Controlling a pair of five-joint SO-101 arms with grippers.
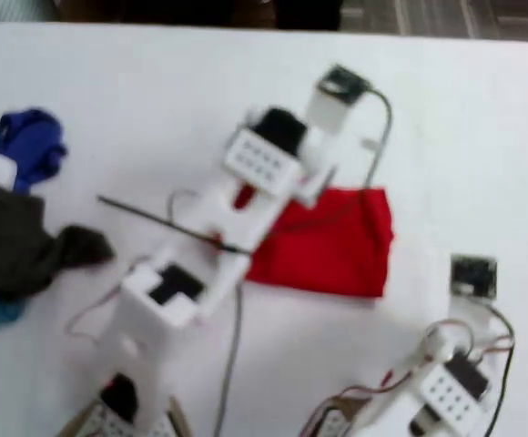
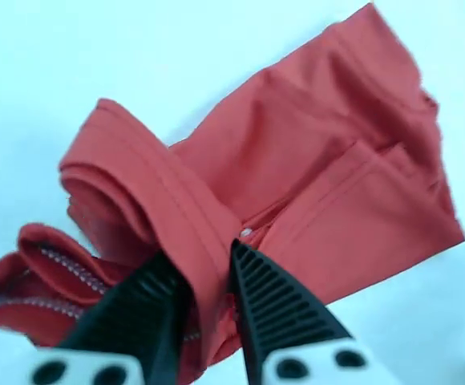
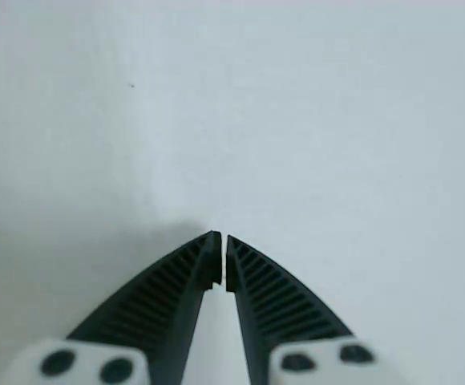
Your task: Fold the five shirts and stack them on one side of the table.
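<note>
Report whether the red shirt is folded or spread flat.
Partly folded: red shirt lies doubled in layers, left gripper pinching one bunched edge.

White arms (image 1: 205,237), black motors (image 1: 282,129), black ribbed pincer fingers (image 2: 276,309), grey cables (image 1: 232,355)

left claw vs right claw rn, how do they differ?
1. Left claw is clamped on a fold of the red shirt; right claw is shut on nothing.
2. Cloth holds the left claw's tips apart; the right claw's tips nearly touch.
3. Left claw is over the shirt; right claw is over bare table.
Shared: black ribbed fingers on white bodies.
</note>
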